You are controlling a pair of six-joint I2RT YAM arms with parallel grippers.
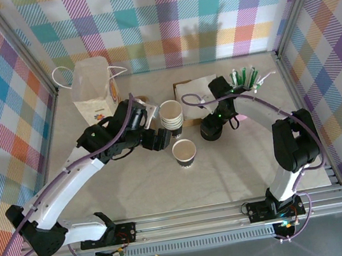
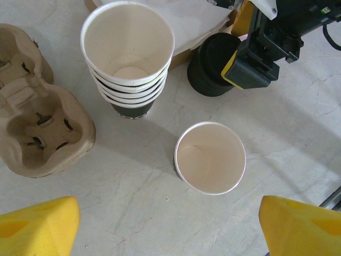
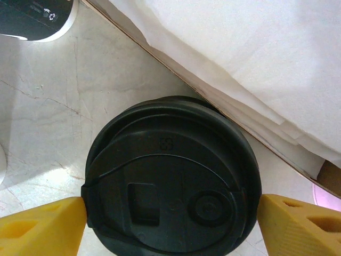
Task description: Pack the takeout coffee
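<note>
Near the middle of the tabletop (image 1: 142, 193): the takeout coffee cup (image 1: 184, 153), upright, black with white print, lidless and empty inside, touching nothing. Close at its 12 o'clock, a stack of lidless cups (image 1: 171, 115), nested and upright. At its 2 o'clock, a stack of black lids (image 3: 173, 160), pressed near the edge of a shallow cardboard tray of white napkins (image 1: 194, 89) lying at the 1 o'clock side. Hemmed in on two sides, those lids: tray edge toward 12 to 1 o'clock, cup stack toward 9 o'clock. Farther out at 10 o'clock, a white paper bag (image 1: 93, 88) with handles, standing upright. Between bag and cup stack, a brown pulp cup carrier (image 2: 40, 128), partly hidden under the left arm from above. At far 2 o'clock, a bundle of green-and-white sticks (image 1: 247, 78), too small to identify. At the cup's 10 o'clock, just beside the cup stack, the left pincer (image 2: 169, 226): yellow fingers (image 2: 37, 226) spread wide, gripping nothing, cup ahead of them. Directly over the lid stack, the right pincer (image 3: 170, 221): fingers (image 3: 301, 224) wide apart, straddling the top lid, tips right at its rim. Cannot tell whether pressing on that lid or merely alongside it.
</note>
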